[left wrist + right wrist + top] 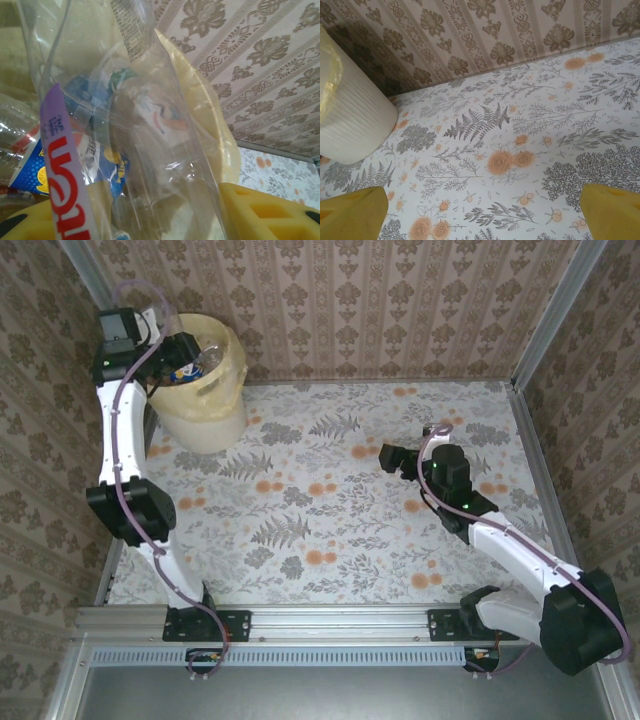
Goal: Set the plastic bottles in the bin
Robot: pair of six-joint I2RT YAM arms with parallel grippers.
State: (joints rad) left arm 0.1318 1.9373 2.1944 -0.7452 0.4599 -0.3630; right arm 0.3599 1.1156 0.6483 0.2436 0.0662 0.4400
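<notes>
Cream-yellow plastic, item one: the bin (212, 410). I logged it upright at the far left corner of the table, close against the wallpaper (380, 300). From the right wrist camera its ribbed side showed at the left edge, near a yellowish rim.

Item two: the left gripper (198, 354). It hung over the mouth of the bin, arm reaching up the left side of the table. Its yellow fingers (265, 210) were closed against a clear bottle (150, 150), one on each side. The bottle stood roughly upright right in front of the left wrist lens, with a pale purple label in red lettering and a strip of small print near its top.

Item three: bottles in the bin (35, 175). Behind the held one I counted a blue label with yellow marks and, beside it, clear plastic with a red band. I could not count more through the glare.

Item four: the right gripper (485, 205). It hovered low over the floral tablecloth (330, 510), right of centre, well apart from the bin. Its jaws stood wide, with bare cloth between them.
</notes>
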